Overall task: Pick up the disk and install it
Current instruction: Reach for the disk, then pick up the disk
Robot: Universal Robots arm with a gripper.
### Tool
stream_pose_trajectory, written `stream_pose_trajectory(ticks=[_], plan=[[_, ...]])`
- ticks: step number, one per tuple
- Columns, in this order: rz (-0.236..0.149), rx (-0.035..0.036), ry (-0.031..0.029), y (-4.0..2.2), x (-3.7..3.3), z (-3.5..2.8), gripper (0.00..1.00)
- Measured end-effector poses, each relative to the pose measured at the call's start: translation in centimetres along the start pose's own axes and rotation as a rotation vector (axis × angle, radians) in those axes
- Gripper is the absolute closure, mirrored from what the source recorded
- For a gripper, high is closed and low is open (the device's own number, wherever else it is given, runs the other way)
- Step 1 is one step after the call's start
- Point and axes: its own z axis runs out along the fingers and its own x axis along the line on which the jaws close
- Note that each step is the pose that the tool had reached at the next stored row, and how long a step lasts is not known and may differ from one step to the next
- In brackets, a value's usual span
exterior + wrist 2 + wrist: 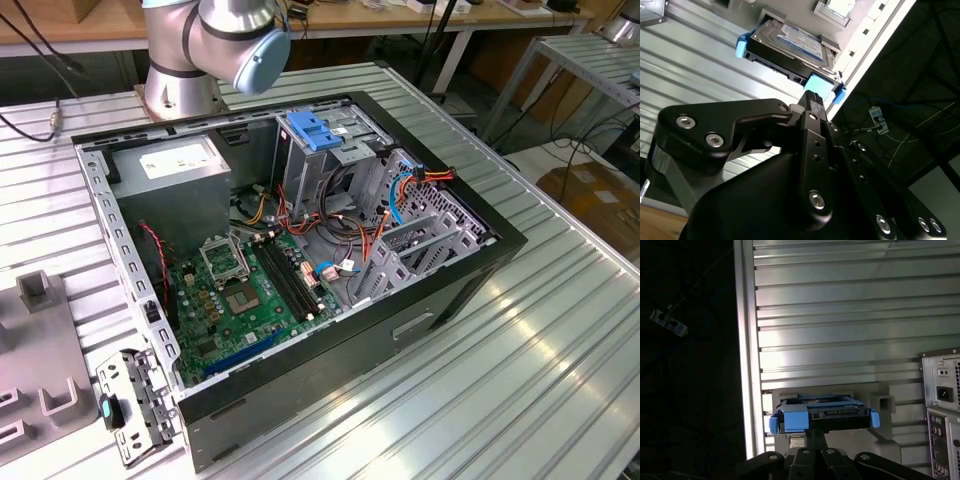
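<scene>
While the disk (790, 45) stands on edge in a grey holder (881, 402) beside the edge of the ribbed metal table (840, 315), the gripper (812, 97) has its tip still well above the disk. Whether the jaws are spread or clamped cannot be told. In the exterior view the computer case (450, 290) lies open.

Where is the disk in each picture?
Exterior view: ribbed table carrying the open computer case.
Second wrist view: the disk stands beside the table's edge.
First wrist view: the disk rests in a grey holder at that edge.
Shared landmark: the ribbed table.
</scene>
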Motion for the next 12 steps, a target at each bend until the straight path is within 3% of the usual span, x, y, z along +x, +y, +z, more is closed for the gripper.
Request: stream_pose_trajectory(ticks=[12], plan=[[0.0, -0.0001, 0.0001, -0.02, 0.22, 0.0, 0.89]])
